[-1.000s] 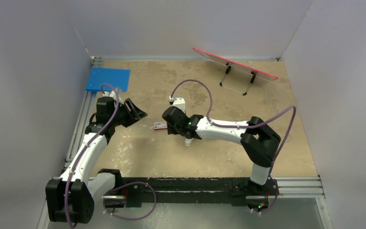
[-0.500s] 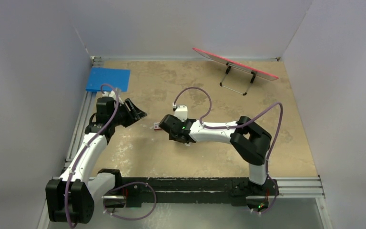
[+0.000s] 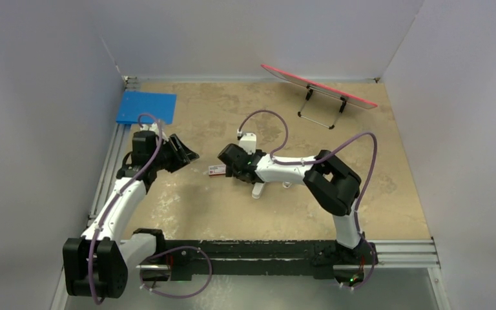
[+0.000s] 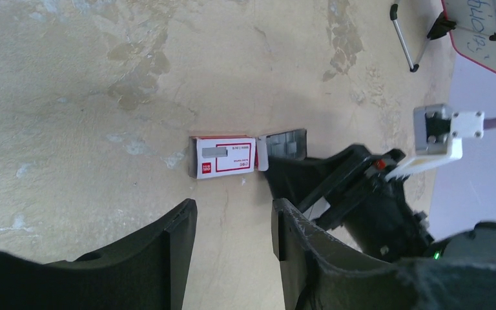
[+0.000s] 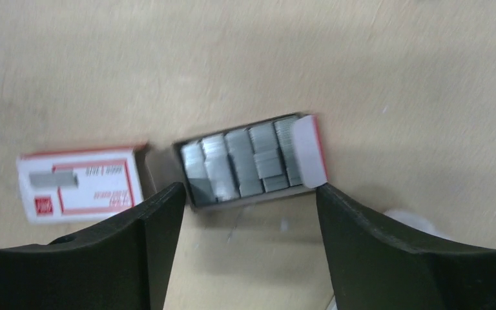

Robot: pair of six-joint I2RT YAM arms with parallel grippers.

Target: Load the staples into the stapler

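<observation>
The staples (image 5: 245, 161) lie as several grey strips in a small drawer pulled out of its red-and-white box (image 5: 81, 181). The drawer sits just right of that box. My right gripper (image 5: 248, 194) hangs open directly over the drawer's near edge, one finger at each end, touching nothing. In the top view it (image 3: 227, 165) is beside the box (image 3: 217, 169). My left gripper (image 4: 232, 213) is open and empty, a short way from the box (image 4: 225, 156) and staples (image 4: 284, 143). A white piece (image 3: 258, 189) lies half hidden under the right forearm. I cannot tell whether it is the stapler.
A blue plate (image 3: 146, 107) lies at the back left corner. A red-edged board on a wire stand (image 3: 320, 87) leans at the back right. Walls close in the table on three sides.
My right gripper has opened wide, and its arm shifted left then drew back a little, uncovering the box. The left arm has barely moved.
</observation>
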